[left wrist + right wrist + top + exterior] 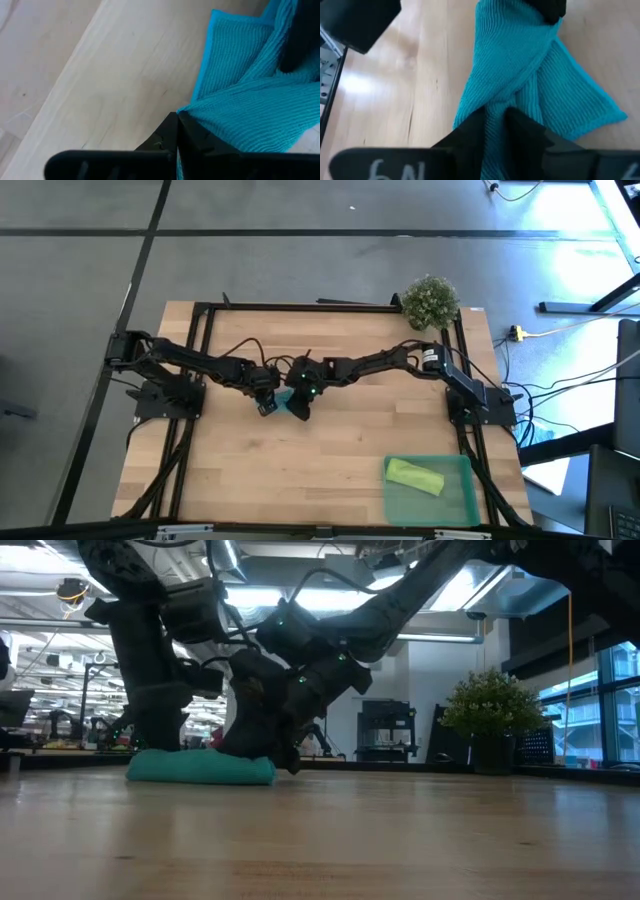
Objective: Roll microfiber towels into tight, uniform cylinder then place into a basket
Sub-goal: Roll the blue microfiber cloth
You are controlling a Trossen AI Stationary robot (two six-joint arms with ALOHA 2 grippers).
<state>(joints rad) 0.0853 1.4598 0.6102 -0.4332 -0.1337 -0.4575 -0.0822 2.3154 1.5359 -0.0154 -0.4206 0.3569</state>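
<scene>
The soft teal blue-green cloth towel (292, 402) lies bunched on the pale wooden table (320, 470), near the middle and a little toward 11 o'clock. Both arms meet over it.

The left hand (178, 120) has its two dark fingers pressed tight together, pinching a fold at the edge of the teal towel. The right hand (495, 117) is narrow, with a ridge of the same towel held between its fingers. In the high view the left hand (266, 404) sits at the towel's 9 o'clock side and the right hand (303, 400) at its 3 o'clock side.

This towel looks light and floppy. It bends and wrinkles where it is pinched, so it will not keep its shape by itself. It is fuzzy, not slippery, so a small pinch should hold. I think the best places to grab are the edges or corners, one hand on each side, so the cloth stays flat and rolls evenly.

The lime green rolled towel (414, 476) already lies in the shallow see-through green plastic basket (460, 505), at about 4 o'clock on the table.
</scene>
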